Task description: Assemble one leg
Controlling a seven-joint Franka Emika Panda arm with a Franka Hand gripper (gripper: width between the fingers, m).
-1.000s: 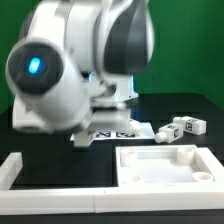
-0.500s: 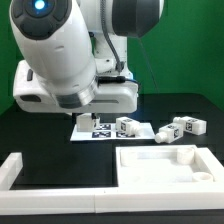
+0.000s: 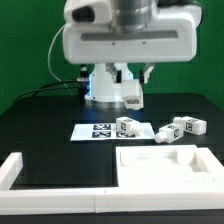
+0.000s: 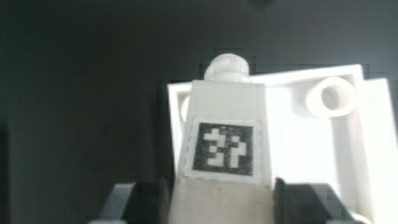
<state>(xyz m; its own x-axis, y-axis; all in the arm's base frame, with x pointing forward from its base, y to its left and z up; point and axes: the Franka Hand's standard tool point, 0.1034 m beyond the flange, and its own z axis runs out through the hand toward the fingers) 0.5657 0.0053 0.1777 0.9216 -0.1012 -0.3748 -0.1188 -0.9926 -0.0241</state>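
In the wrist view my gripper point(image 4: 215, 198) is shut on the leg point(image 4: 222, 130), a white block with a black-and-white tag facing the camera. One finger point(image 4: 125, 202) shows on each side of it. The leg's rounded end points toward the white square panel point(image 4: 347, 140), near its corner hole point(image 4: 327, 97), and is held well above it. In the exterior view the arm's white hand fills the top middle. The fingers show below it, around the leg. The panel point(image 3: 135, 172) lies at the front right.
Three more tagged legs point(image 3: 128, 126) point(image 3: 167, 132) point(image 3: 190, 125) lie behind the panel, the first of them at the edge of the marker board point(image 3: 100, 131). White border bars point(image 3: 10, 170) point(image 3: 60, 205) lie at the front left.
The arm has lifted and swung from the exterior view's left to the top middle. The loose legs and the panel have not moved.
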